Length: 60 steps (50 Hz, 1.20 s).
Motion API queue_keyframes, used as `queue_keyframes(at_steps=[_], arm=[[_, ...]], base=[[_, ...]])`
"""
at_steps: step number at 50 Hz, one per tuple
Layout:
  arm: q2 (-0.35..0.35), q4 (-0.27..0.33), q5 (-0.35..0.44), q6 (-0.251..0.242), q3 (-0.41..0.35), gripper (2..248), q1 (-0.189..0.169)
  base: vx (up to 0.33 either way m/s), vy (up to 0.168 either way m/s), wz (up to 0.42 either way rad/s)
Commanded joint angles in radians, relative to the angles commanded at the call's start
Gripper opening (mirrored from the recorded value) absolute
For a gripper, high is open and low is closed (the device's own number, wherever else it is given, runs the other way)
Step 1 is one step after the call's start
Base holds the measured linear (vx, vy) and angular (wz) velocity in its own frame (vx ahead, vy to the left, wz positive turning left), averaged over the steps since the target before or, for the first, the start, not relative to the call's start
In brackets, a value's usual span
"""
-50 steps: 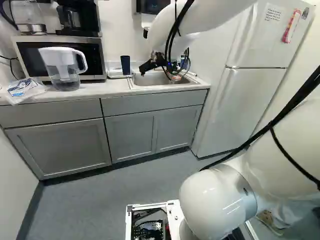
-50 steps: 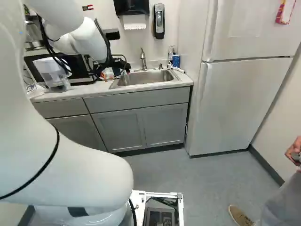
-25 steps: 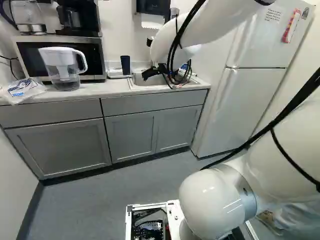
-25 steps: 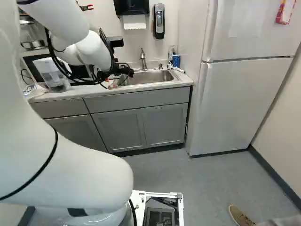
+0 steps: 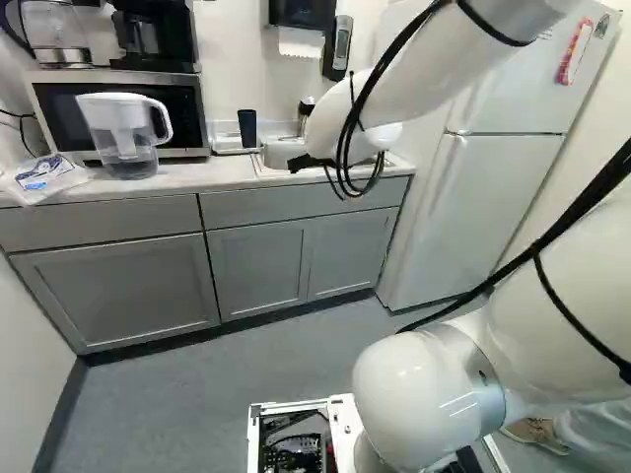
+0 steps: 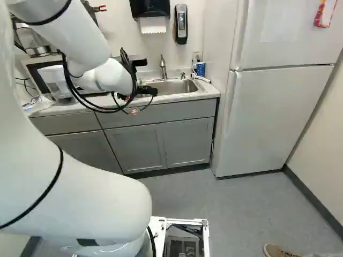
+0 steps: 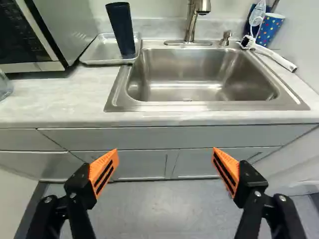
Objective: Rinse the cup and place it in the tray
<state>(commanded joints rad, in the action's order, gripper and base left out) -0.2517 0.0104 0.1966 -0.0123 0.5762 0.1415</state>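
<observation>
In the right base view my gripper hangs at the front of the sink. The wrist view shows the gripper wide open, its orange pads far apart with nothing between them. Ahead of it, beyond the counter's front edge, lies the sink with its faucet. A dark blue cup stands on the metal tray beside the sink, apart from the gripper. The same cup shows between microwave and sink in the left base view.
A microwave and a water pitcher stand on the counter left of the tray. Right of the sink are a dotted blue cup and a white brush. The refrigerator stands beside the counter.
My arm has drawn back from the sink and the gripper has come lower and nearer the base. Cup and tray have stayed put. The base has not moved.
</observation>
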Motion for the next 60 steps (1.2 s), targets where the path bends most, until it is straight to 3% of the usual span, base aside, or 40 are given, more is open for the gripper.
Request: queue_keyframes(at_steps=[27,60], arm=[[-0.012,-0.004,0.284,0.005,-0.205,247,-0.059],[-0.022,-0.008,0.531,0.01,-0.384,247,-0.111]], base=[[0.0,0.0,0.0],[0.0,0.0,0.0]])
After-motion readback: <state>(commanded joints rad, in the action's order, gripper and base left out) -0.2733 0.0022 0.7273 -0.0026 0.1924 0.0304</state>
